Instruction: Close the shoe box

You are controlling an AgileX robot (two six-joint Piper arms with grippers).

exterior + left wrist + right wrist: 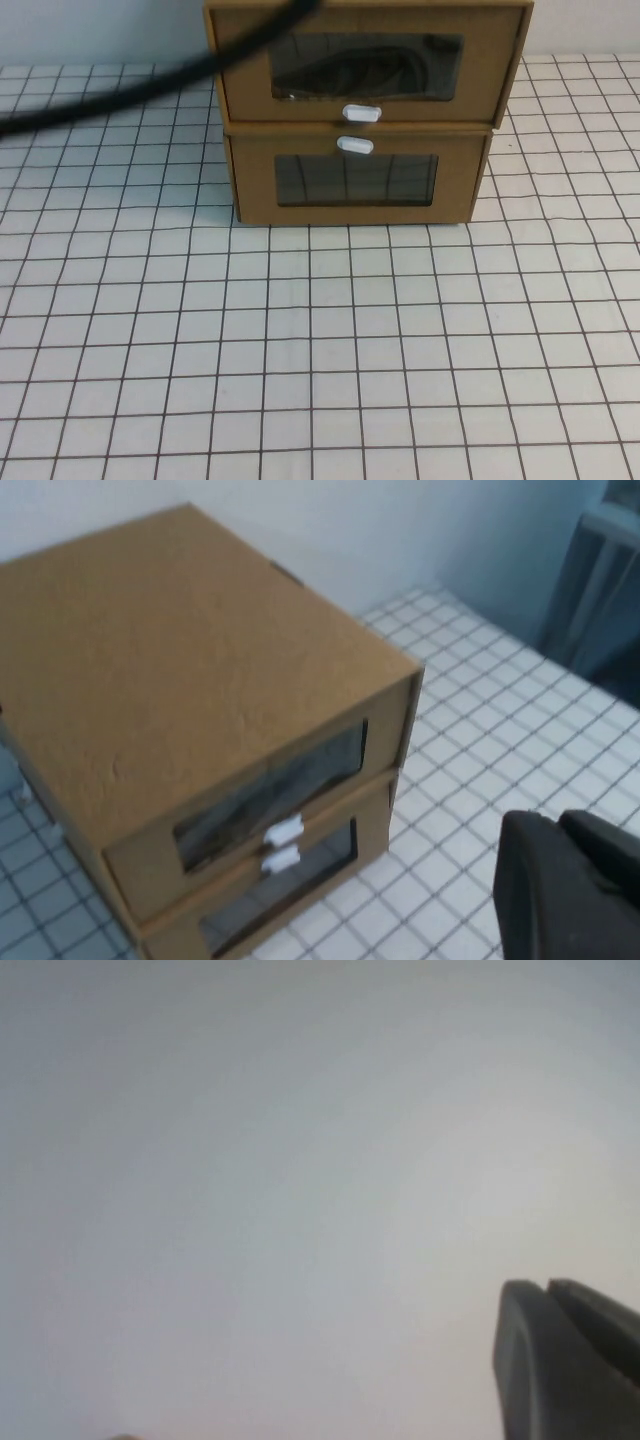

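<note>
Two stacked cardboard boxes sit at the table's far centre. The top shoe box is shut, flush with the lower one. The left gripper, jaws pressed together, hovers nearer; the right gripper, jaws together, faces blank wall.

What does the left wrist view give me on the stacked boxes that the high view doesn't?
Left wrist only: the plain cardboard top of the upper box, a side wall, and the left end effector, fingertips together, off the boxes in the air. High only: the fronts square on, a dark cable crossing the upper left; neither end effector appears. Right wrist only: the right end effector faces a blank surface. Both: the shoe box stacked on the lower box, white tabs nearly meeting, on the gridded table.
</note>
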